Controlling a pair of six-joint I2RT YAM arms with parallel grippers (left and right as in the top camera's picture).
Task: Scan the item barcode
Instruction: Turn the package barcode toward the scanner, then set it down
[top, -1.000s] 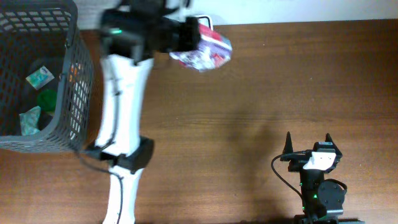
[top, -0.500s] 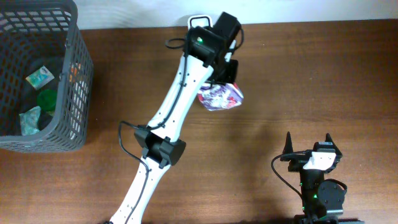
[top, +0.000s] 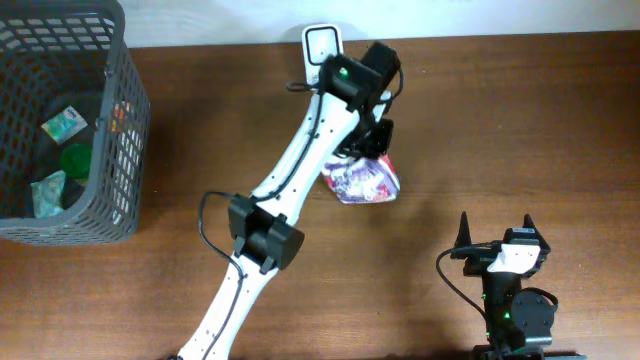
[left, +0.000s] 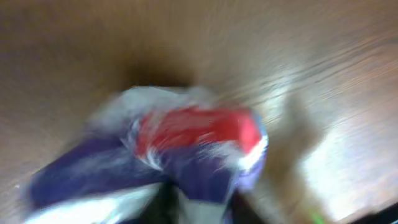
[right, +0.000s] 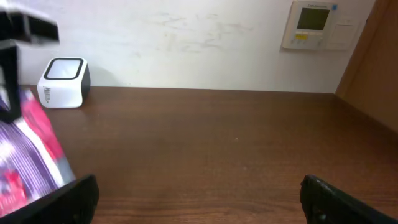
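Observation:
The item, a crinkled purple, white and red packet (top: 362, 182), is at mid-table, right under my left gripper (top: 372, 150). The left wrist view is motion-blurred: the packet (left: 186, 137) fills its lower left part, and dark finger shapes at the bottom edge touch it, but their spacing is unreadable. In the right wrist view the packet (right: 31, 155) shows at the far left. The white barcode scanner (top: 321, 45) stands at the table's back edge, also seen as a small white box (right: 63, 82). My right gripper (top: 497, 237) rests near the front edge, jaws wide with nothing between them.
A dark mesh basket (top: 110, 150) holding several small packets sits at the back left corner. A wall runs behind the table, with a wall panel (right: 317, 23) at the right.
The left arm has swung the packet from the back edge beside the scanner toward the table's middle and lower. The right arm has not moved.

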